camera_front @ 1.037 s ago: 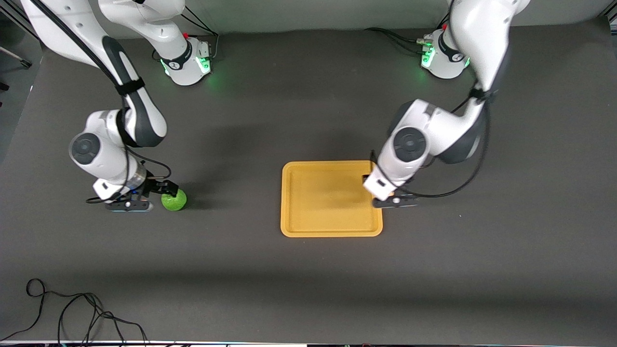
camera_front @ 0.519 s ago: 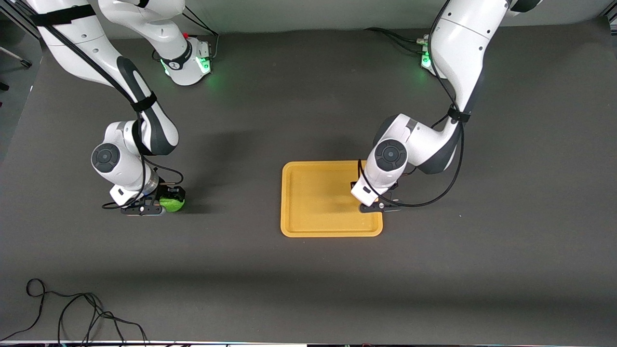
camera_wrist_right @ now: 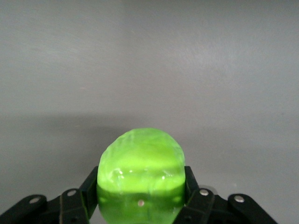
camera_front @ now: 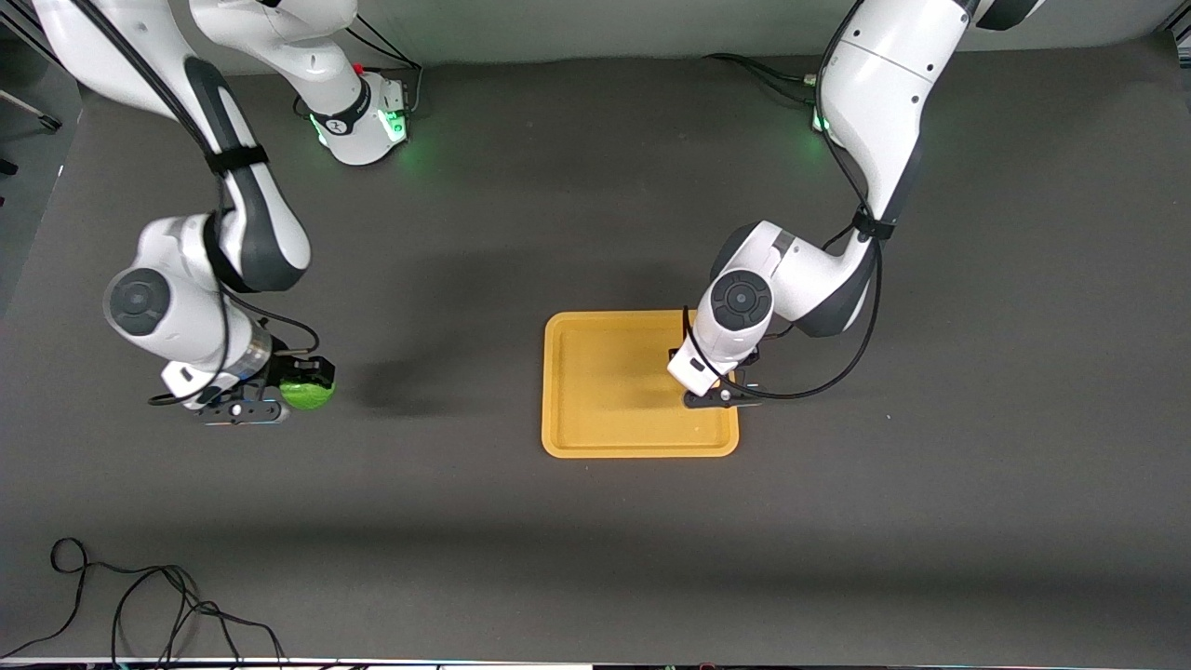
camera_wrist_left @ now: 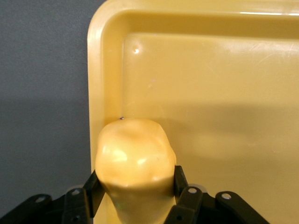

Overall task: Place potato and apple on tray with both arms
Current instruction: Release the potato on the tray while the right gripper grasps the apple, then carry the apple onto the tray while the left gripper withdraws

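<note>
My left gripper [camera_wrist_left: 136,184] is shut on the yellow-tan potato [camera_wrist_left: 135,151] and holds it over the orange-yellow tray [camera_wrist_left: 210,93], just inside the rim toward the left arm's end. In the front view the left wrist [camera_front: 709,383] hides the potato above that side of the tray [camera_front: 605,391]. My right gripper [camera_wrist_right: 140,186] is shut on the green apple [camera_wrist_right: 140,156] and holds it a little above the bare dark table. In the front view the right gripper [camera_front: 305,383] and the apple [camera_front: 307,395] are toward the right arm's end, well apart from the tray.
The dark table top [camera_front: 465,279] stretches between the apple and the tray. A loose black cable [camera_front: 140,605] lies by the table's edge nearest the front camera, toward the right arm's end. The arm bases [camera_front: 358,121] stand at the back.
My right gripper has closed on the apple and lifted it off the table, shifting toward the right arm's end. My left gripper has moved farther in over the tray with the potato.
</note>
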Available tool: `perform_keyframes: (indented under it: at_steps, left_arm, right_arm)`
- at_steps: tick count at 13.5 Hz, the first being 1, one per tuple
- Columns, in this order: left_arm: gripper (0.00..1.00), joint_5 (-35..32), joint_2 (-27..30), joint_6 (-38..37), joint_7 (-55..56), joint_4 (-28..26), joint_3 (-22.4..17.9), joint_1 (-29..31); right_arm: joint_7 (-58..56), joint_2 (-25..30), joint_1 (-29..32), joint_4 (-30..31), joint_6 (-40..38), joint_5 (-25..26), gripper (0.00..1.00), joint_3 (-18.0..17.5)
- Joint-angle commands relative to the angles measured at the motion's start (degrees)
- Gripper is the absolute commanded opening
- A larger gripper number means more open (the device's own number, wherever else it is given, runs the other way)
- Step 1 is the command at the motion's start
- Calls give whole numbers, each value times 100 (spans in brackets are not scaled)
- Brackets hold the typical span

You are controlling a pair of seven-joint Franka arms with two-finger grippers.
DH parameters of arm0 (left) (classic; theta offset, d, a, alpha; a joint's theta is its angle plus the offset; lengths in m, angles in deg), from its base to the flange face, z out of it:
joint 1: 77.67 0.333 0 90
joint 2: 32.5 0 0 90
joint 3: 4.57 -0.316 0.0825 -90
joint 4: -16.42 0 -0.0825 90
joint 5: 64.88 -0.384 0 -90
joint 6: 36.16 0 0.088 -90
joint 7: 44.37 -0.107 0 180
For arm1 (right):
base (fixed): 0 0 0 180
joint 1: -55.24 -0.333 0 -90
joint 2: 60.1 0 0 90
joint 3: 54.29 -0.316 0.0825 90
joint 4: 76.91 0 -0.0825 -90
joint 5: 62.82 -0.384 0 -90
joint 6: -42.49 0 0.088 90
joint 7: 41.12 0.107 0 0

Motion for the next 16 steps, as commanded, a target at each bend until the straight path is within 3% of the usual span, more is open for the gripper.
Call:
perform_keyframes:
  at_steps: [1,3,4,6,8,12,16]
  left_arm:
    - [77,-86,-63,-49,133,124,-73,-114]
    - [96,-86,-63,-49,116,124,-73,-114]
    - [100,-77,-55,-58,116,124,-73,-114]
    - [100,-77,-11,-93,124,124,-73,-87]
    - [100,-86,225,-216,72,116,-99,9]
    - [100,-86,1261,-1303,-655,89,-108,737]
    - [100,-77,2377,-2428,-2104,72,-108,1765]
  right_arm:
    - [751,-177,-554,-828,-572,-53,20,22]
    - [1454,-449,-1064,-1320,-573,-79,20,22]
    - [1954,-659,-1284,-1575,-573,-306,20,22]
    - [2695,-1203,-1828,-2224,-555,-965,20,22]
    - [3300,-1836,-2356,-2962,-555,-1011,20,30]
    - [4558,-3049,-3025,-4000,-82,-1011,20,4]
    - [4972,-3605,-3500,-4056,455,-950,20,22]
